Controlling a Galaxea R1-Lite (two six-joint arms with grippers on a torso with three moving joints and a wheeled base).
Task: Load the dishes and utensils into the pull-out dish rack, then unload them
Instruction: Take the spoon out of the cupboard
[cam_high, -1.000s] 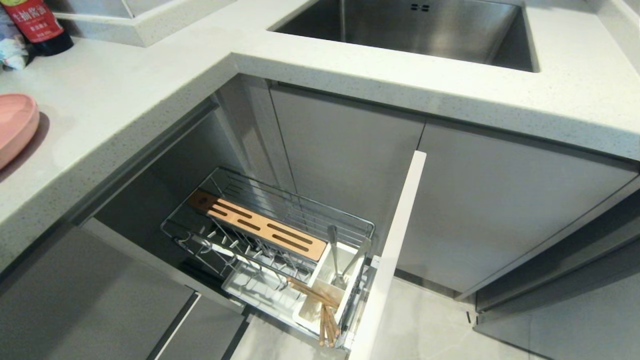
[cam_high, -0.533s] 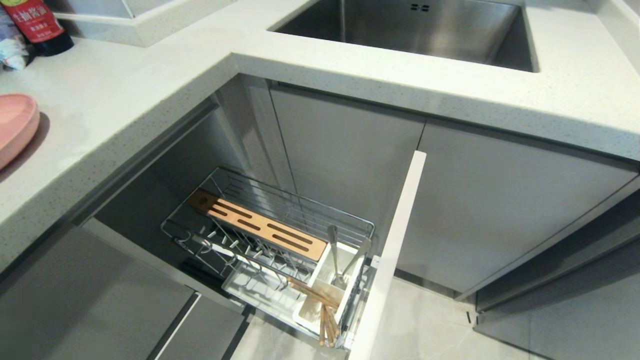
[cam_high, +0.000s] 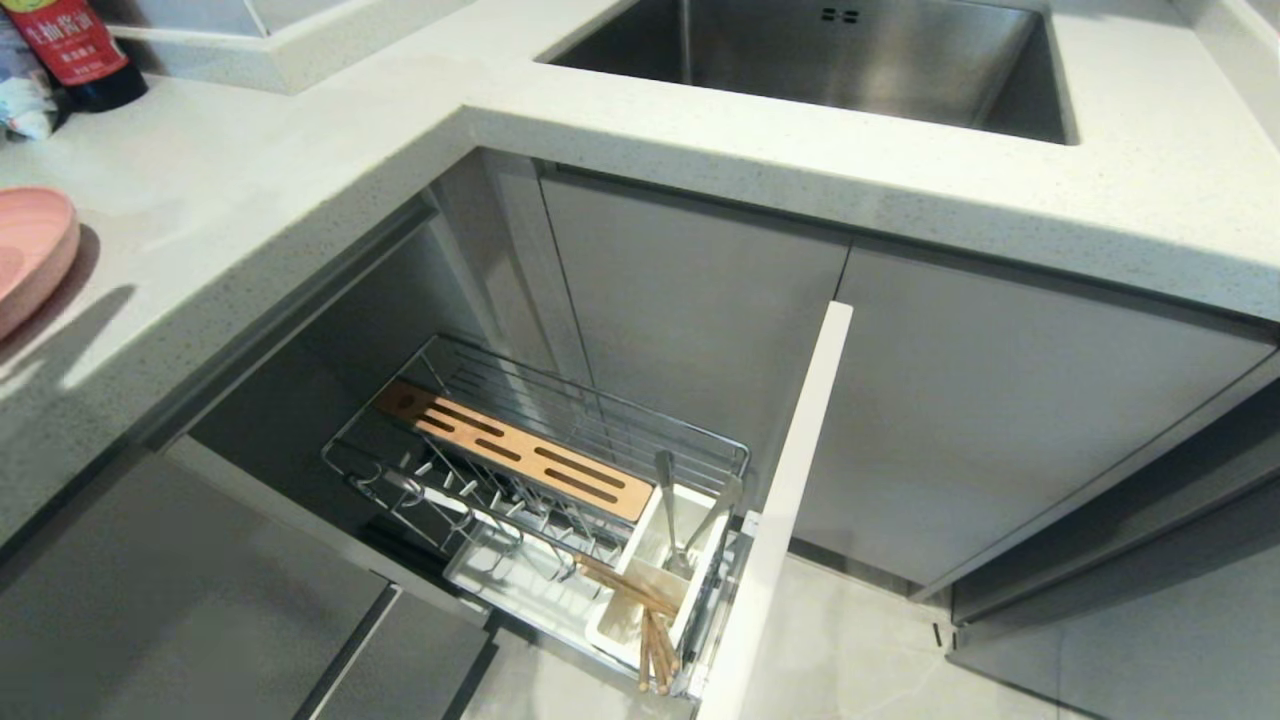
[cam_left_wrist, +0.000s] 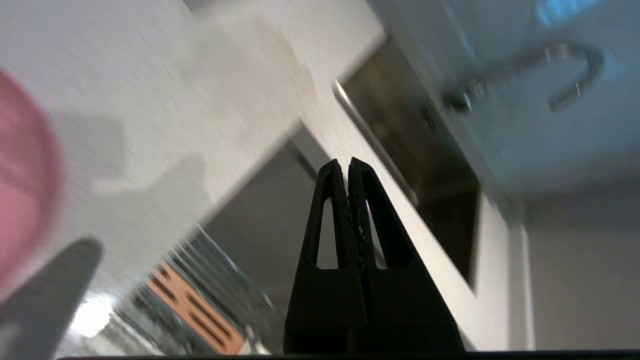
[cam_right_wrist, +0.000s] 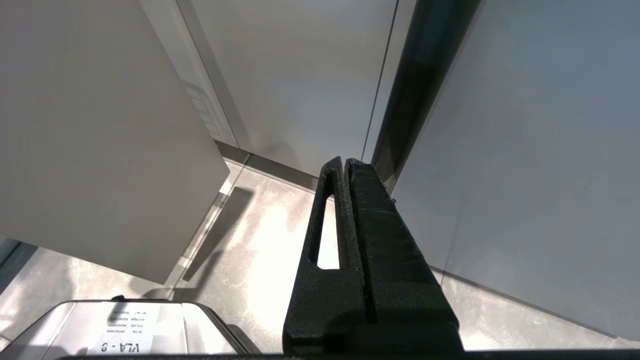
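Rack (cam_high: 540, 480) stood pulled out below the countertop (cam_high: 300, 190), its wire prongs bare; the chopsticks (cam_high: 655, 640) and spoon (cam_high: 668, 505) sat in its white utensil box (cam_high: 650, 570) at the front-panel end. The pink plate (cam_high: 30, 250) lay at the counter's left edge. The left gripper (cam_left_wrist: 348, 165) hung above the counter near the plate, jaws pressed together, empty. The right gripper (cam_right_wrist: 345, 162), likewise closed on nothing, pointed at the floor (cam_right_wrist: 260, 240) beside the cabinet doors (cam_right_wrist: 300, 75).

Chrome wire rack (cam_high: 600, 420), wooden strip (cam_high: 515, 450), seemingly matt pink plate (cam_high: 30, 250), brushed-steel sink (cam_high: 850, 60)
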